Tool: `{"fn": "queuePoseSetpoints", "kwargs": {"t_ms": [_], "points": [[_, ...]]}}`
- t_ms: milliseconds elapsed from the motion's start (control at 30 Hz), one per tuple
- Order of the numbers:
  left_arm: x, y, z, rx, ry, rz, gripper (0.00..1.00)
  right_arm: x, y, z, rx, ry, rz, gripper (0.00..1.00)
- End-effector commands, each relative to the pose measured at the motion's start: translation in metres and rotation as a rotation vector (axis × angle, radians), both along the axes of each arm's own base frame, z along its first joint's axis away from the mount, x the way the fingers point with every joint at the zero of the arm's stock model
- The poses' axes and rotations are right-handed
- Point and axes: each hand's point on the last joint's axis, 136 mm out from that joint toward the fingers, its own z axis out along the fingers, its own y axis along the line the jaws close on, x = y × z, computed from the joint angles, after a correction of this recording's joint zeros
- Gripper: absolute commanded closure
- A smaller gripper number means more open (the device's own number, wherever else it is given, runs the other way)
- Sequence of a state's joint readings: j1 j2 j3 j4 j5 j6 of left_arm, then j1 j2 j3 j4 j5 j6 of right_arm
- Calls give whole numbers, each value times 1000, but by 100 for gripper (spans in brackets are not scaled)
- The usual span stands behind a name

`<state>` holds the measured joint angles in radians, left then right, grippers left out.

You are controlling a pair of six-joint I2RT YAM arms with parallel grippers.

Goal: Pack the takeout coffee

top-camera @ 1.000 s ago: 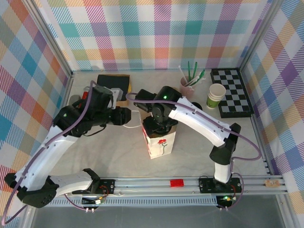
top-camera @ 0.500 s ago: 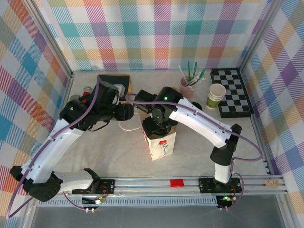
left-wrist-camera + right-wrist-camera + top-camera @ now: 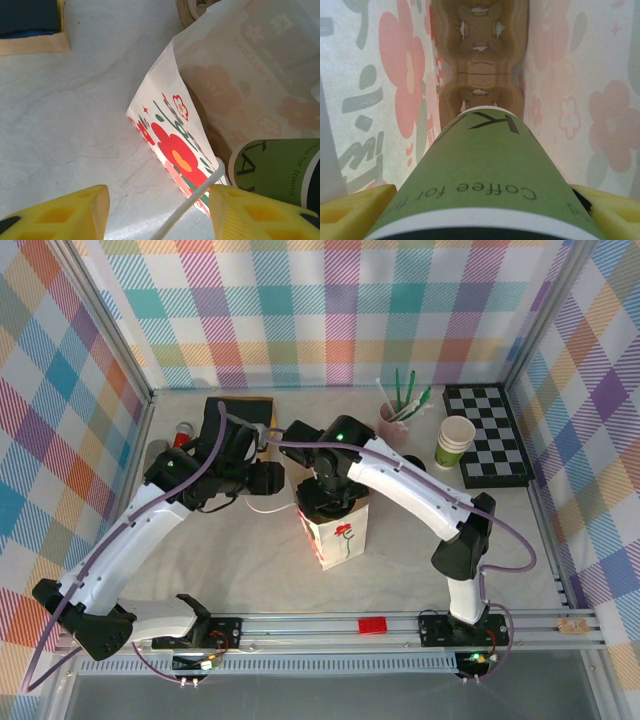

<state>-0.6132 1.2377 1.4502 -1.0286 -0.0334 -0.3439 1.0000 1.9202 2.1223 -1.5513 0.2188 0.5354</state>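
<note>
takeout coffee (image 3: pixel 480 185): green-sided cup, lowered into the mouth of the paper bag (image 3: pixel 338 540). "Coffee for" print readable in the right wrist view. Green side also caught in the left wrist view, just within the bag's open top.
right hand (image 3: pixel 480 220): clenched on the takeout coffee, a yellow finger (image 3: pixel 355 210) tight against each side.
bag interior: brown cardboard carrier (image 3: pixel 481 60) on the bottom, beyond the cup. Touching or apart: cannot tell.
bag exterior: upright on the bench (image 3: pixel 200 560), white with a red flower print. Mouth covered by the right wrist in the top view, so the inside comes from the wrist views.
left hand (image 3: pixel 157 200): released, yellow fingers (image 3: pixel 65 212) wide apart, just left of the bag. Thin white bag handle (image 3: pixel 192 205) passing between them, ungripped.
back of bench: lidless green cup (image 3: pixel 455 443), chessboard (image 3: pixel 487 435), pink utensil cup (image 3: pixel 397 415), dark tray (image 3: pixel 240 420). All apart from the bag.
</note>
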Motion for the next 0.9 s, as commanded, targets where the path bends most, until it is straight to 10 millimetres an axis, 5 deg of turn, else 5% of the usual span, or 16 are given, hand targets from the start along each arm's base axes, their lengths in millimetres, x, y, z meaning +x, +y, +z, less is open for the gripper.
{"fn": "queuePoseSetpoints", "kwargs": {"t_ms": [0,867], "points": [[0,-3,4,-36,-23,-21,46,3,6,-4,8,18,13,49],[-6,-15,3,-127,-13,-46,66,25,7,-35,-7,71,-11,50]]}}
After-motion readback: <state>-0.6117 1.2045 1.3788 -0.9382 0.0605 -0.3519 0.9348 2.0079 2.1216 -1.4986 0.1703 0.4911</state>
